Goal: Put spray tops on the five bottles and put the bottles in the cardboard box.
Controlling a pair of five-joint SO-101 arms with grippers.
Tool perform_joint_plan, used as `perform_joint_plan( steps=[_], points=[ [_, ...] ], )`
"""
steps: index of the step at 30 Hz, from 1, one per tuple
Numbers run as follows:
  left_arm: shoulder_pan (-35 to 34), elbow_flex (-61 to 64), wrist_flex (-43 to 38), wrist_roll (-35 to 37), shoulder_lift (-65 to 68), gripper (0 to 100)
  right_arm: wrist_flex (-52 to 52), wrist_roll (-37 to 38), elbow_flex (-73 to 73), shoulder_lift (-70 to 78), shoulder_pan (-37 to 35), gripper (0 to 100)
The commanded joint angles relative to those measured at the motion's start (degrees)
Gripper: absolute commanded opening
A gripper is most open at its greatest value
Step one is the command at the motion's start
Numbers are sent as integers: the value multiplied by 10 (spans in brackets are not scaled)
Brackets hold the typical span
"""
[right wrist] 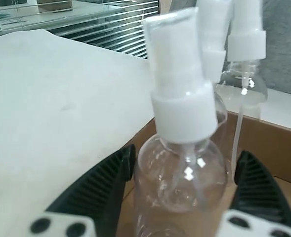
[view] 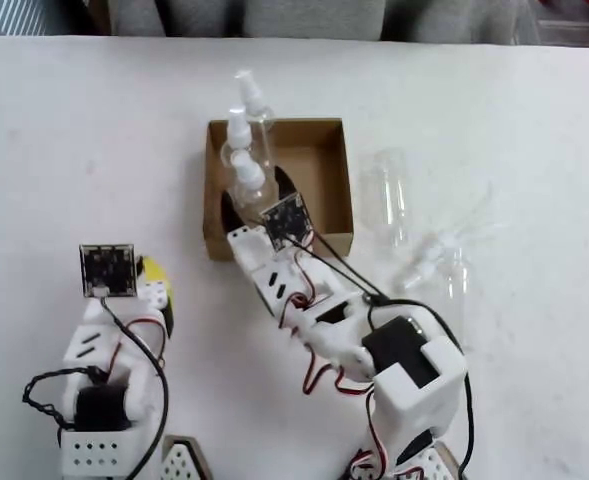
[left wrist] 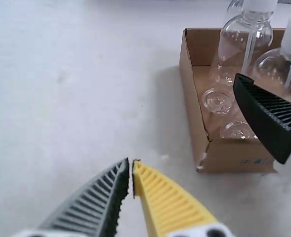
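The cardboard box (view: 324, 170) sits mid-table. Three clear bottles with white spray tops stand along its left side (view: 246, 150). My right gripper (view: 259, 198) is open, its black fingers on either side of the nearest bottle (right wrist: 182, 182), level with its shoulder below the spray top (right wrist: 180, 89); one finger is close against the glass, the other a little apart. My left gripper (left wrist: 130, 170) is shut and holds nothing, low over bare table left of the box (left wrist: 194, 98). Two uncapped clear bottles (view: 386, 205) (view: 456, 275) lie right of the box beside two loose spray tops (view: 422, 262).
The right half of the box floor (view: 319, 195) is bare. White table stretches open to the left of the box and behind it. The left arm's base (view: 99, 400) and the right arm's base (view: 414, 380) stand at the front edge.
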Motion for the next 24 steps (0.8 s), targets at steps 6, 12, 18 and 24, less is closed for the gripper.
perform_joint_plan(
  steps=[6, 12, 18, 24],
  points=[
    [-4, 0, -2, -6, -6, 24, 51, -6, -21, -71, -4, 340],
    [-4, 0, -2, -6, -6, 25, 75, -40, -9, -122, -1, 340],
    [-4, 0, -2, -6, -6, 26, 75, -42, 27, -187, -3, 340],
    [-4, 0, -2, -6, -6, 27, 75, -42, 76, -261, -4, 340]
  ],
)
